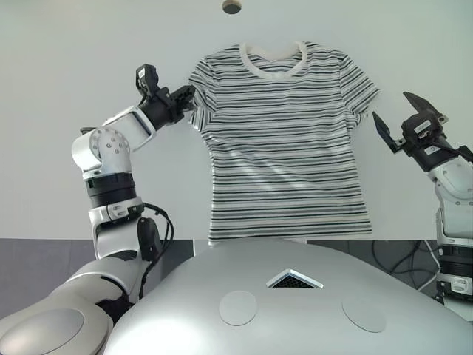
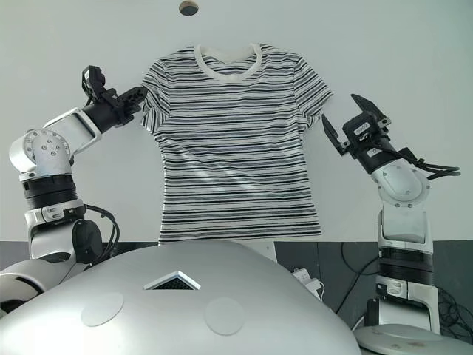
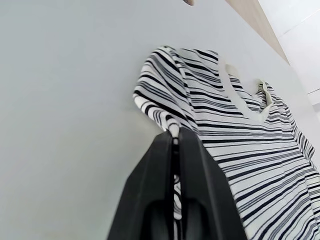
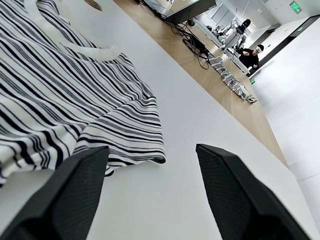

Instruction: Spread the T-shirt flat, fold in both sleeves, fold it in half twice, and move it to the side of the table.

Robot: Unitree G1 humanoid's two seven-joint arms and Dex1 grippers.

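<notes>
Black-and-white striped T-shirt (image 1: 284, 140), flat on white tabletop (image 1: 74, 59), collar toward 12 o'clock; left pincer (image 1: 191, 96) clamped on 10 o'clock sleeve (image 1: 202, 83), right pincer (image 1: 389, 105) wide open, empty, beside 2 o'clock sleeve (image 1: 360, 90).

My black two-fingered left pincer (image 3: 175, 134) is pinching the edge of a short sleeve (image 3: 160, 97) of the black-and-white striped fabric T-shirt (image 3: 240, 145), with the cloth showing between my closed fingers. The shirt is lying flat on the pale grey worktop (image 3: 65, 100), its white ribbed collar (image 3: 234, 97) lying farther from me. A strip of tan floor (image 3: 250, 12) is showing beyond the worktop's edge.
</notes>
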